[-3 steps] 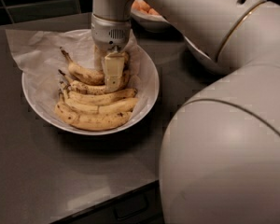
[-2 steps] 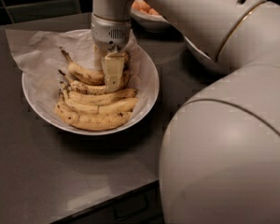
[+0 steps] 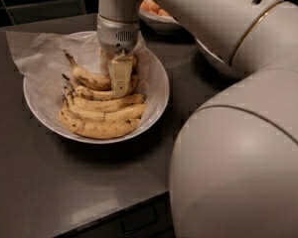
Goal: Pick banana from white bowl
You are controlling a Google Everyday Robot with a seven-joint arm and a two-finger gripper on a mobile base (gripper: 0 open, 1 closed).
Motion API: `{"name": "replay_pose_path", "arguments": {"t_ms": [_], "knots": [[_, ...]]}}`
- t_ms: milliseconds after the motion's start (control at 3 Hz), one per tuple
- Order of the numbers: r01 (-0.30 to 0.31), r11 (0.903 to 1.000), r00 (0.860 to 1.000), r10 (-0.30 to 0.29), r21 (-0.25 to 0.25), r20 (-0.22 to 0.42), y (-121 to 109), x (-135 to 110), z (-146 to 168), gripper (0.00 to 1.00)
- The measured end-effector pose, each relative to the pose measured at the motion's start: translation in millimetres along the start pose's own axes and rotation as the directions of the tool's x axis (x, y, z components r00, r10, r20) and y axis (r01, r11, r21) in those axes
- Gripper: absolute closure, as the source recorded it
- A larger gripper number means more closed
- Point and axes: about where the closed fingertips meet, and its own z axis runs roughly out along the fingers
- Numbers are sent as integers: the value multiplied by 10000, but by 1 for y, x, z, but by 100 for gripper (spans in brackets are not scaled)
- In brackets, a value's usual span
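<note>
The wide white bowl [image 3: 158,86], lined with crinkled white paper [image 3: 32,48], sits on the dark counter at the left. A curved, brown-speckled banana [image 3: 89,77] with a long dark stem lies at the back of the bowl. It rests behind a bunch of straighter bananas [image 3: 102,117]. My gripper [image 3: 115,79] reaches straight down into the bowl and sits at the right half of the curved banana, touching it. It hides that part of the fruit.
A smaller white bowl with orange fruit [image 3: 155,11] stands behind the gripper. My arm and large grey body [image 3: 238,148] fill the right side. The counter's front edge [image 3: 114,209] runs along the bottom, with a dark tiled wall at the back.
</note>
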Motion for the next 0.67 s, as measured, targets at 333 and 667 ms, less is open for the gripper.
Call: {"name": "replay_pose_path", "arguments": {"t_ms": [333,667], "knots": [[0,10000,10000,0,0,0,0,0,0,42],[0,10000,10000,0,0,0,0,0,0,42]]}}
